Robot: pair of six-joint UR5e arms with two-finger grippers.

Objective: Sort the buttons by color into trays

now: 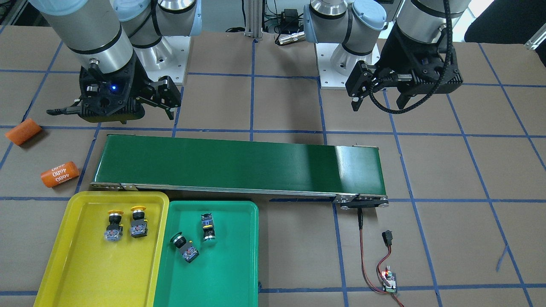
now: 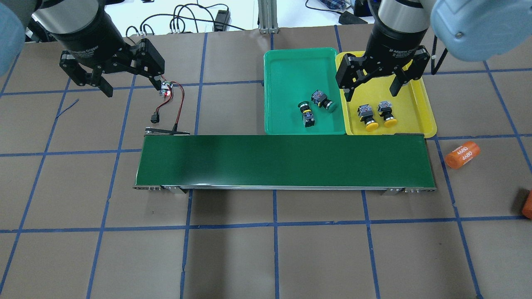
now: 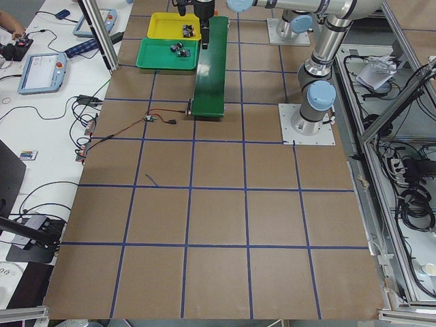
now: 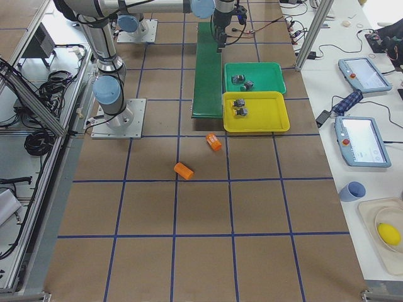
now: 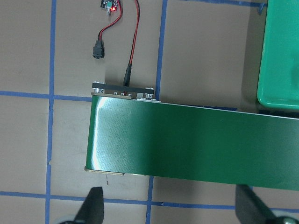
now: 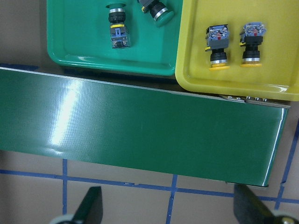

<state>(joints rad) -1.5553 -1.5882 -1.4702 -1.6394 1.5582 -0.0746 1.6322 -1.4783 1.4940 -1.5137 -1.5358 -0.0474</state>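
Two yellow-capped buttons lie side by side in the yellow tray. Two green-capped buttons lie in the green tray next to it. The wrist view shows the same yellow pair and both green buttons. My right gripper hangs open and empty, high above the belt beside the yellow tray. My left gripper is open and empty too, far from the trays, over the conveyor's other end. Its fingertips frame bare belt and table.
A long dark-green conveyor belt lies along the trays' edge. Two orange cylinders rest on the table beyond the yellow tray's side. A small controller board with red and black wires sits near the belt's left end.
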